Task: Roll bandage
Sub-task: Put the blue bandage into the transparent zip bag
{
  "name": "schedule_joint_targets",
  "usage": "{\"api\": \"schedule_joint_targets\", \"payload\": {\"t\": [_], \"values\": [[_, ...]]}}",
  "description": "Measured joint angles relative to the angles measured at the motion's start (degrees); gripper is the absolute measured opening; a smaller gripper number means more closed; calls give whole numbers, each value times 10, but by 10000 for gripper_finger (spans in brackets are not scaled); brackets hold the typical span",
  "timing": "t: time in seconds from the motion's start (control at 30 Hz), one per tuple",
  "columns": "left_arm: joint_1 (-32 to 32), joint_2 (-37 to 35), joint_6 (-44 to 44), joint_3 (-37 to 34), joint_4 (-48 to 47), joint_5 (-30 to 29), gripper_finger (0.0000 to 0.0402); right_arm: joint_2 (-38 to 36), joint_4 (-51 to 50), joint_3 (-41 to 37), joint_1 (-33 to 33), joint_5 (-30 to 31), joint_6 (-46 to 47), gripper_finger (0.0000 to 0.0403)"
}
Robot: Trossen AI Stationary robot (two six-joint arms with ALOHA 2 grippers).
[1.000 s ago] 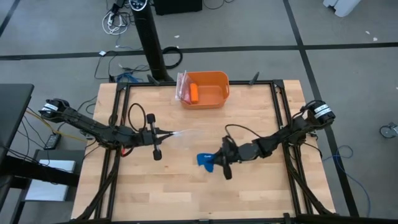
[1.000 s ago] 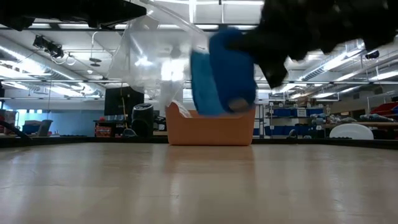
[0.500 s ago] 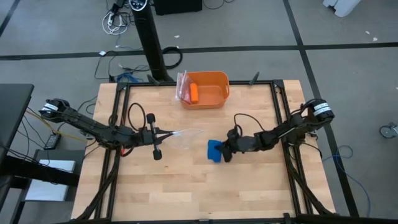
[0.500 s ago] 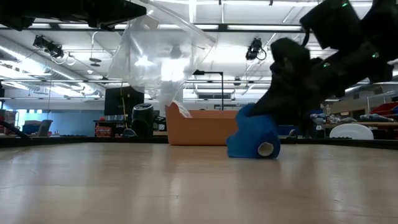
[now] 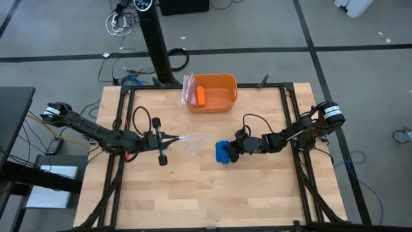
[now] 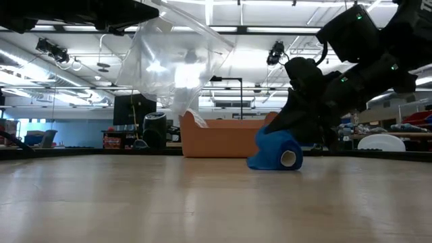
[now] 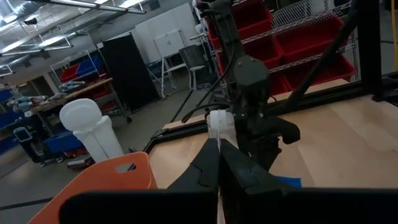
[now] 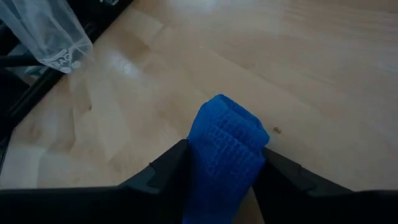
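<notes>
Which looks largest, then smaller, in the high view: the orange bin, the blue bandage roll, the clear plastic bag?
1. orange bin
2. clear plastic bag, though its see-through edges are hard to trace
3. bandage roll

Woven matt cloth bandage [image 8: 224,146], glossy crinkled clear plastic bag [image 6: 172,64], smooth plastic orange bin [image 5: 226,100], pale wood table [image 5: 193,193].

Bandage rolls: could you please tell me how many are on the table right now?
1. The blue bandage roll lies on the table right of centre, between the right gripper's fingers. None other shows.
</notes>
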Motion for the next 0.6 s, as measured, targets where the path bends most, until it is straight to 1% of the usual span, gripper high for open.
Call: {"api": "schedule_joint_targets", "payload": {"t": [0.13,0.43,0.53,0.6], "values": [[0,0,-3,0,-1,0,2,1,-12,18,0,-3,-24,187],[0,0,-3,0,-1,0,2,1,-101,57,-5,-8,-52,285],[0,0,-3,0,-2,0,2,0,-99,57,-7,-11,-65,301],[0,0,-3,0,-3,0,2,0,-88,57,-5,-17,-77,302]]}}
